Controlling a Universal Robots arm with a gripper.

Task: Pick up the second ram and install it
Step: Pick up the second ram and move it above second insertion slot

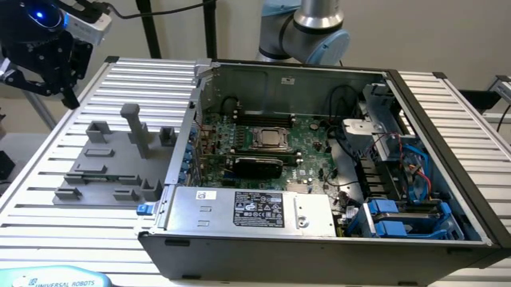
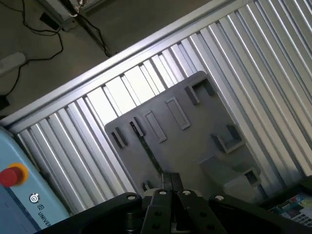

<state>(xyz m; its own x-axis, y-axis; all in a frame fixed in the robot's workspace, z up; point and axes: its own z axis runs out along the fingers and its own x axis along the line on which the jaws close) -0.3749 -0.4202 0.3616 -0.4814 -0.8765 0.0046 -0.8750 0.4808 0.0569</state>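
Ribbed surface, carrying the open computer case and, on the exterior view's left of it, the grey fixture plate. Second ram: on edge in the plate's blocks, not yet taken. My fingers: high above the plate; shut on nothing; best aligned along the stick, gripping its flat faces squarely.

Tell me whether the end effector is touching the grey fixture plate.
Apart. The exterior view shows the end effector hanging above the grey fixture plate, bare table slats visible between them.
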